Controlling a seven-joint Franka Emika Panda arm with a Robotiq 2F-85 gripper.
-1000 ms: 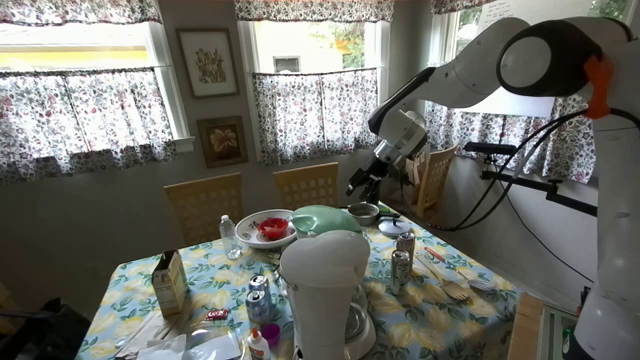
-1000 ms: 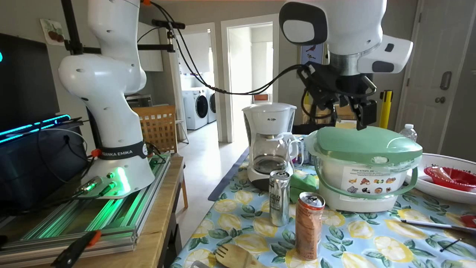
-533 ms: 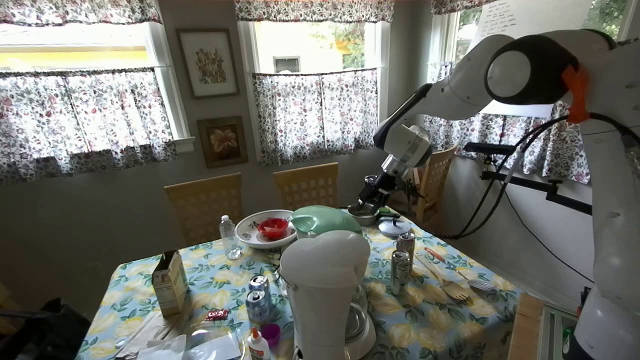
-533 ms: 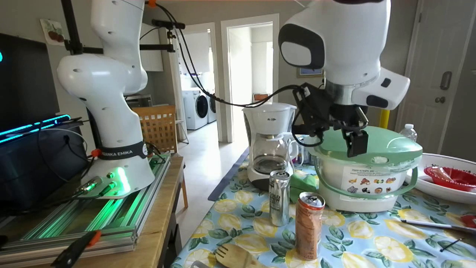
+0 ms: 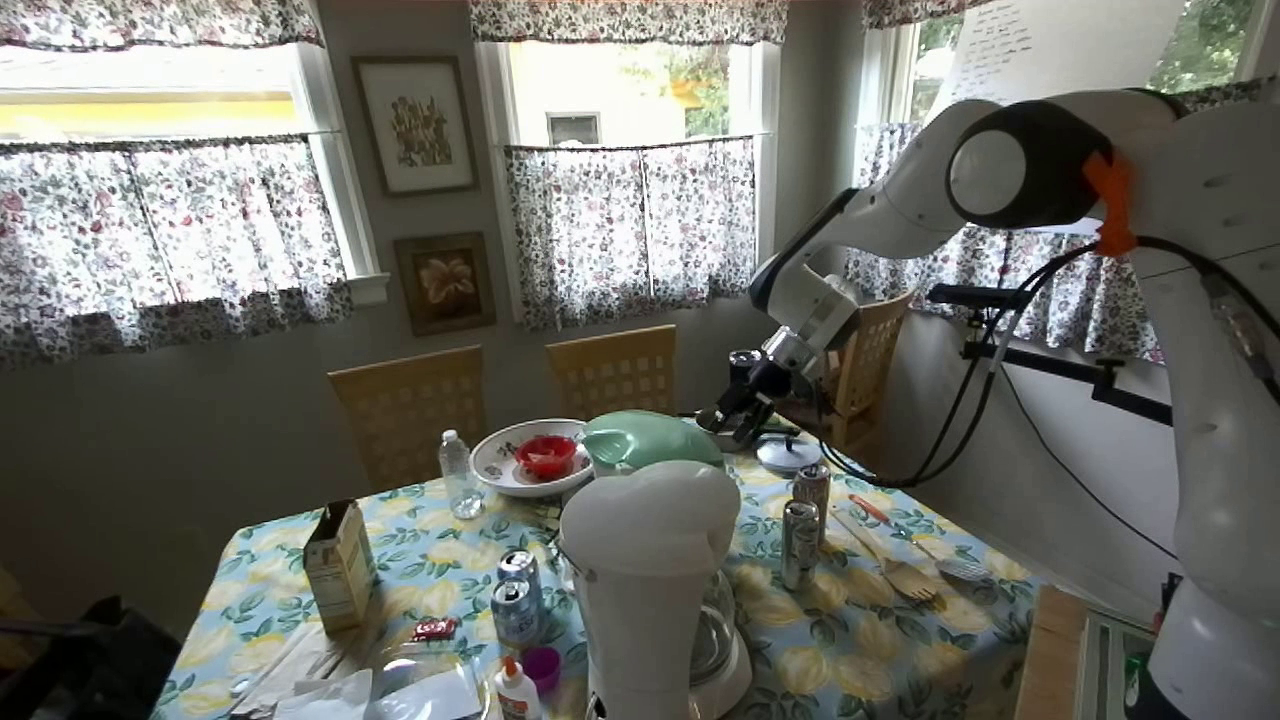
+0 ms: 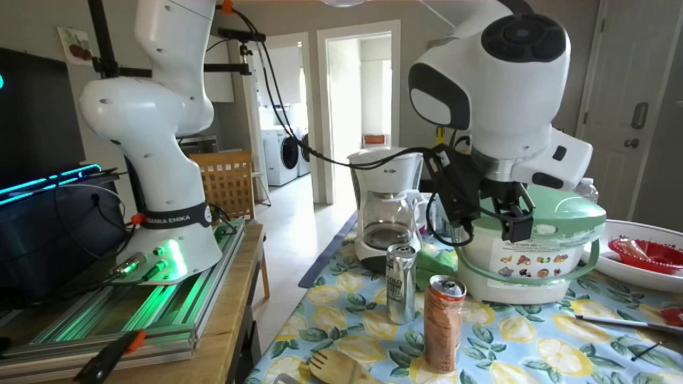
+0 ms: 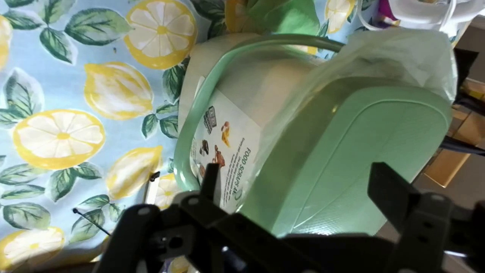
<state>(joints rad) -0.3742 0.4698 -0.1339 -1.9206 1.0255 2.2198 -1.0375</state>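
Observation:
My gripper (image 7: 296, 182) is open, with its two black fingers wide apart and nothing held between them. It is nearest to a white food scraps bin (image 6: 525, 285) with a green lid (image 6: 571, 210) and a green handle (image 7: 185, 148). In the wrist view the lid (image 7: 363, 159) shows between and beyond the fingers, with a thin clear bag at its rim. In an exterior view the gripper (image 6: 513, 230) hangs in front of the lid. In an exterior view the gripper (image 5: 728, 428) is right of the lid (image 5: 650, 440), by a metal pot mostly hidden behind it. I cannot tell if it touches the bin.
Two tall cans (image 6: 401, 285) stand near the bin. A white coffee maker (image 6: 385, 176) stands behind them. A white bowl (image 5: 500, 470) holds a red dish (image 5: 546, 456). A pot lid (image 5: 788, 455), water bottle (image 5: 460, 478) and wooden fork (image 5: 905, 578) lie or stand around.
The arm has come down. My gripper has moved from above the bin's lid and the pot to lower, in front of the lid's side. It stays empty. The other objects have not moved.

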